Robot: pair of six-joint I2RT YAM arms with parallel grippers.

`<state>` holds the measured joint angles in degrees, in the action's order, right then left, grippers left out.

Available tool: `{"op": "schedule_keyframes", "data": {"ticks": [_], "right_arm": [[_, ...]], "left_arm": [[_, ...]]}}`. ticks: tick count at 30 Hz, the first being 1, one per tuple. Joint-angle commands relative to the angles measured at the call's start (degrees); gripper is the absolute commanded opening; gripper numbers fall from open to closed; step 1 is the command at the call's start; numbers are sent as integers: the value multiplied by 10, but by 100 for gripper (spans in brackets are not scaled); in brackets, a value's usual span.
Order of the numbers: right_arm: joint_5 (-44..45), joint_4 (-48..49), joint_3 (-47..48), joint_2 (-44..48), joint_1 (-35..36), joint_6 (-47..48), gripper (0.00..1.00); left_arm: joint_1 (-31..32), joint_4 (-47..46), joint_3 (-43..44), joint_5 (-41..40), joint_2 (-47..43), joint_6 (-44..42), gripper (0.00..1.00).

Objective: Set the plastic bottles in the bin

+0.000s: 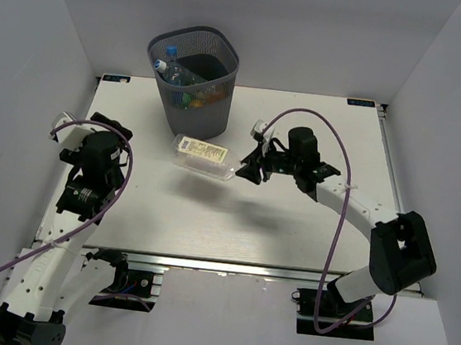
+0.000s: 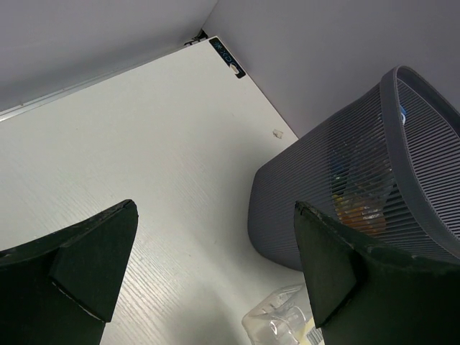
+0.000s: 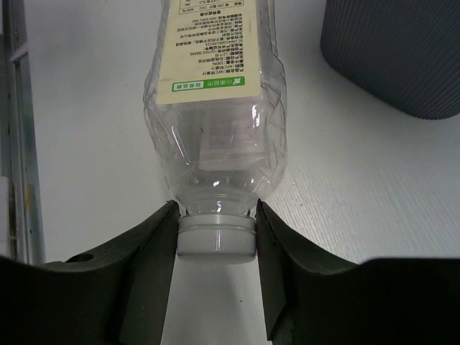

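The left gripper [image 2: 215, 219] hangs with its fingers spread wide and nothing between them, left of the bin [image 1: 206, 118] and nearer than it. The right gripper [image 3: 215, 215] is clamped on the white cap [image 3: 215, 241] of one clear, cream-labelled bottle [image 1: 203, 154]. That bottle lies level just in front of the bin. Inside the bin, one blue-capped bottle [image 1: 171, 69] shows at the rim. Green and orange items [image 1: 197, 98] glint through the mesh, too blurred to count.

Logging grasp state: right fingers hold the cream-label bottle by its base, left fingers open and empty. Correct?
Not quite. The right fingers clamp the bottle by its cap, not its base; the right wrist view shows it. Left fingers open and empty, yes.
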<state>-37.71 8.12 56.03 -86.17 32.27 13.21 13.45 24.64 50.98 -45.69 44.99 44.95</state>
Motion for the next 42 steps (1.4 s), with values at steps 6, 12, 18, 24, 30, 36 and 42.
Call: {"op": "schedule_keyframes", "data": {"ticks": [6,12,18,24,30,36,42], "right_arm": [[-38,64,-4,57,2,-60,0],[-38,18,72,89,3,-51,0],[-19,9,168,85,3,-31,0],[47,2,298,4,3,-22,0],[136,-23,519,-158,2,-21,0],[184,-53,723,-328,1,-18,38],[216,-24,765,-353,-2,-14,89]], "left_arm": [[0,17,0,-27,-12,9,98],[0,23,1,-39,-15,12,98],[0,23,4,-44,-13,9,98],[1,24,8,-52,-14,9,98],[0,18,10,-57,-7,1,98],[0,14,12,-56,4,-12,98],[0,30,28,-35,24,-20,98]]}}
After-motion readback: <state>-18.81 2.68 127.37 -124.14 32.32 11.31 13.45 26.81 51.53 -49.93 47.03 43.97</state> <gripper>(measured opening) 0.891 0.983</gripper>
